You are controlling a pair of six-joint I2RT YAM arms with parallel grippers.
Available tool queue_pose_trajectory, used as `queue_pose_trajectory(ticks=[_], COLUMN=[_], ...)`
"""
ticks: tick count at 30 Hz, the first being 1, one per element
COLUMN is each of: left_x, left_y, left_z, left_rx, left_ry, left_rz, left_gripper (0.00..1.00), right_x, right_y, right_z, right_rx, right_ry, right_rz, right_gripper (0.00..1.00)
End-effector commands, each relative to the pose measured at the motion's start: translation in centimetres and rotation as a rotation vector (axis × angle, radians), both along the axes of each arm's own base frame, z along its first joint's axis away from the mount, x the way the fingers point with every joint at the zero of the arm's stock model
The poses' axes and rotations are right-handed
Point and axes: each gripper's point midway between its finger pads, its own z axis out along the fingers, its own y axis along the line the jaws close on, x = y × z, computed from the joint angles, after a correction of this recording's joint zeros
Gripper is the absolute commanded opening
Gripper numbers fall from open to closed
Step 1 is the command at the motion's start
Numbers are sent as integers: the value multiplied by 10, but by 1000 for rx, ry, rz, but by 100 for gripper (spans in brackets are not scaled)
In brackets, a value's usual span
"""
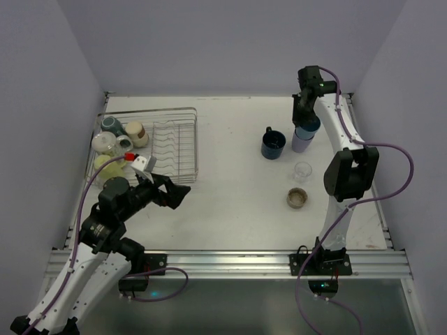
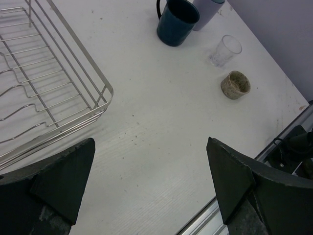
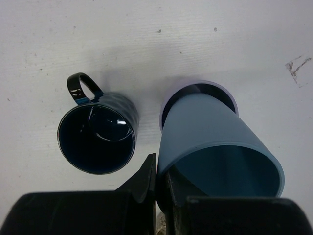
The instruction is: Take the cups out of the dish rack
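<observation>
My right gripper (image 3: 159, 172) is shut on the rim of a light blue cup (image 3: 215, 129), one finger inside and one outside. That cup's base sits tilted inside a lavender cup (image 3: 168, 102) standing on the table at the far right (image 1: 302, 144). A navy mug (image 3: 96, 139) stands just left of it. The dish rack (image 1: 174, 139) lies at the far left, holding a dark teal cup (image 1: 110, 125), a tan cup (image 1: 135, 130) and a pale yellow cup (image 1: 105, 165) at its left end. My left gripper (image 1: 178, 192) hangs open and empty over the table off the rack's near right corner (image 2: 100, 93).
A clear tumbler (image 1: 302, 171) and a speckled tan cup (image 1: 297, 199) stand on the table in front of the navy mug (image 1: 273, 143). The metal rail of the table's front edge (image 2: 230, 205) runs well in front of my left fingers. Walls close in the back and both sides.
</observation>
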Motion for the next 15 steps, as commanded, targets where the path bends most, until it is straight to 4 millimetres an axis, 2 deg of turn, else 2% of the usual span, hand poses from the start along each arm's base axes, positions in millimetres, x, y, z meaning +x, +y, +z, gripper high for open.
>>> queue_pose_trajectory(ticks=[1, 6, 15], left_x=[3, 6, 11], left_y=[2, 5, 9], left_z=[-3, -5, -8], left_rx=[21, 28, 33], left_ry=[-2, 6, 23], left_rz=[8, 25, 59], left_gripper=[100, 100, 100], right_x=[-1, 4, 8], right_y=[-2, -1, -6], right_z=[-2, -7, -12], right_rx=[5, 13, 8], right_ry=[15, 12, 18], right_rz=[48, 52, 48], right_gripper=[0, 2, 21])
